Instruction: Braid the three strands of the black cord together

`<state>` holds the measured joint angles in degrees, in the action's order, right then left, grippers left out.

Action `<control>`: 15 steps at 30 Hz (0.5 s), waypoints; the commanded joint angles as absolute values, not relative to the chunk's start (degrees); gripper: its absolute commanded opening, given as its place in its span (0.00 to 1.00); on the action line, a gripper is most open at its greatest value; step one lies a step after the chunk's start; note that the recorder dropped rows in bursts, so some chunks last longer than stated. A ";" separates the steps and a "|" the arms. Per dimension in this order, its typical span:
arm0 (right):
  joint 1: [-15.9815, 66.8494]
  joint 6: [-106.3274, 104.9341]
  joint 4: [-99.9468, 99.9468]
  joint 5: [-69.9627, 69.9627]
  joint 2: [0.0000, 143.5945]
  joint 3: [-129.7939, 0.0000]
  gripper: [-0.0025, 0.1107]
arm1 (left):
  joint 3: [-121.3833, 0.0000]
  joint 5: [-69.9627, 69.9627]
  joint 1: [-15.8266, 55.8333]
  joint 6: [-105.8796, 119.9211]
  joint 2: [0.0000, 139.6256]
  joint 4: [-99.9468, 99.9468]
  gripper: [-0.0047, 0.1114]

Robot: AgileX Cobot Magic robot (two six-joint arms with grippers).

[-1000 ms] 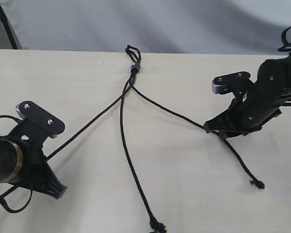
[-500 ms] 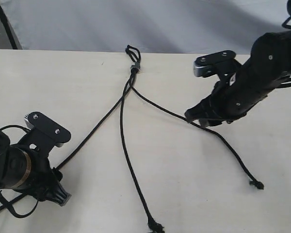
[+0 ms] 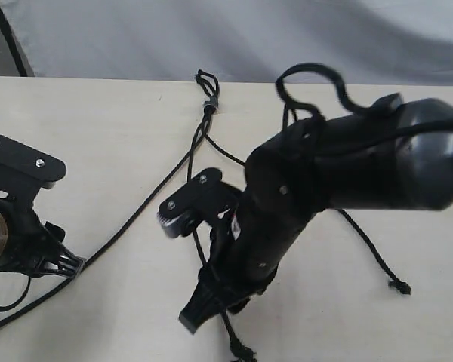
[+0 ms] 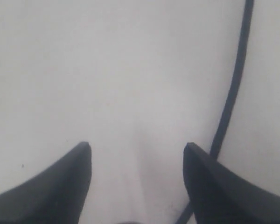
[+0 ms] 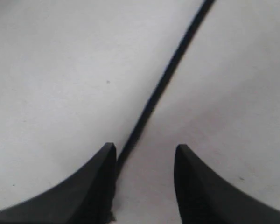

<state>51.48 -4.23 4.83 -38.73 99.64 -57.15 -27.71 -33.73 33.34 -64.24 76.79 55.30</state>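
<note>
The black cord's small loop (image 3: 205, 79) and grey band (image 3: 209, 103) lie at the table's far edge. The left strand (image 3: 147, 196) runs down-left past my left gripper (image 3: 66, 264). In the left wrist view this gripper (image 4: 136, 147) is open and the strand (image 4: 231, 93) lies just outside one finger. My right arm reaches across the middle. Its gripper (image 3: 196, 317) is low over the middle strand (image 3: 190, 162), near the frayed knot (image 3: 244, 351). It is open (image 5: 144, 148), with the strand (image 5: 163, 84) between the fingers. The right strand (image 3: 366, 241) lies loose, ending in a knot (image 3: 399, 286).
The pale table (image 3: 98, 136) ends at a grey backdrop (image 3: 249, 38) behind the loop. A glossy robot cable (image 3: 317, 79) arches over the right arm, which hides the crossing part of the middle and right strands. Another cable loops under the left arm (image 3: 7, 302).
My right arm has swung from the right strand, across and toward the front, to the middle strand. The left gripper has drawn back to the left, and the left strand now lies slacker.
</note>
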 commanded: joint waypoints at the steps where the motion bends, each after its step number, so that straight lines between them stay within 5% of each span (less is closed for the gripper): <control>1: 54.96 -4.29 4.72 -37.39 103.63 -56.93 0.37 | -25.72 -35.00 33.20 -66.34 73.82 56.70 0.52; 9: 54.97 -3.84 2.95 -36.45 109.02 -56.93 0.36 | -25.18 -34.74 33.20 -67.73 73.42 57.83 0.52; 10: 54.97 -3.84 2.03 -36.45 109.45 -56.93 0.33 | -25.18 -34.61 33.20 -67.73 73.42 57.83 0.52; 13: 54.97 -3.84 -1.73 -36.45 109.30 -56.93 0.02 | -25.18 -33.55 33.20 -67.73 73.42 57.83 0.52; 15: 54.97 -3.84 -4.89 -37.72 107.90 -57.18 0.02 | -25.18 -33.51 33.20 -67.73 73.42 57.83 0.52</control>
<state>55.01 -3.90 -0.95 -36.59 108.42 -57.29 -25.52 -33.69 33.34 -67.21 73.98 57.57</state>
